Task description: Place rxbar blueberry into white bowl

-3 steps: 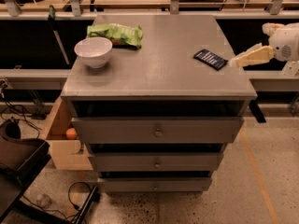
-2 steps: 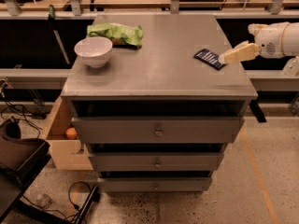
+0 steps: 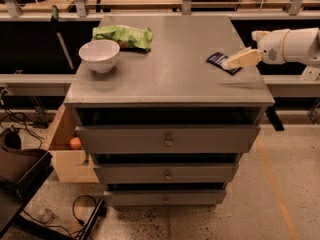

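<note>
The rxbar blueberry (image 3: 218, 60), a small flat dark navy bar, lies near the right edge of the grey cabinet top (image 3: 175, 59). My gripper (image 3: 235, 61) comes in from the right on a white arm (image 3: 292, 45); its tan fingers reach over the bar's right end, just above it. The white bowl (image 3: 99, 55) stands upright and empty at the cabinet's left side, far from the gripper.
A crinkled green snack bag (image 3: 125, 35) lies behind the bowl. The cabinet has several closed drawers (image 3: 167, 140). A wooden box (image 3: 67, 146) with an orange ball (image 3: 75, 143) sits at the lower left. Cables lie on the floor. Shelving runs along the back.
My gripper has moved left from beyond the cabinet's right edge to over the bar's right end. The bar, bowl and bag have not moved.
</note>
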Motion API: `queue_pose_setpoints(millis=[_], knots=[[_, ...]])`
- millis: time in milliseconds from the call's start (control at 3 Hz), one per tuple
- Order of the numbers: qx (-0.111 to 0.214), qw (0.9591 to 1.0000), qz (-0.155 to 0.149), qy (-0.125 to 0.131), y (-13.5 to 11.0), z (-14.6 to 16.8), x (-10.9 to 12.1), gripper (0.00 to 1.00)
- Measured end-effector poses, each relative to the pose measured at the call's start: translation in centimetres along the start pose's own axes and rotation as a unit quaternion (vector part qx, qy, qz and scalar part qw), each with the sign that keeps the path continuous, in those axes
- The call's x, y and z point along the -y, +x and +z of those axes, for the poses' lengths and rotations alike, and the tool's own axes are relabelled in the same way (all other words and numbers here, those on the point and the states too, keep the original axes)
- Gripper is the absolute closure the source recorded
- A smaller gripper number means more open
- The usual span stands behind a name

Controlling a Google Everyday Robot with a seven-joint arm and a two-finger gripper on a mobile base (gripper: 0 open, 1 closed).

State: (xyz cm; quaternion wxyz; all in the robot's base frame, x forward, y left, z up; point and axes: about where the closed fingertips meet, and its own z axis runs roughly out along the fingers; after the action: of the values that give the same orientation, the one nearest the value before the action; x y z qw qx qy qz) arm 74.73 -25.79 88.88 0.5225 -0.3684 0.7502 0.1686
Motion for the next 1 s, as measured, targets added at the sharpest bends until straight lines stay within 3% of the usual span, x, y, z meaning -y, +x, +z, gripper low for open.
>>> queue_pose_setpoints(millis=[667,1000], knots=[[0.008,0.9990,0.044,-0.009,3.7,3.4,0.6,0.00],[0.015,0.9980,0.059,-0.018,4.8,4.2,0.4,0.18]])
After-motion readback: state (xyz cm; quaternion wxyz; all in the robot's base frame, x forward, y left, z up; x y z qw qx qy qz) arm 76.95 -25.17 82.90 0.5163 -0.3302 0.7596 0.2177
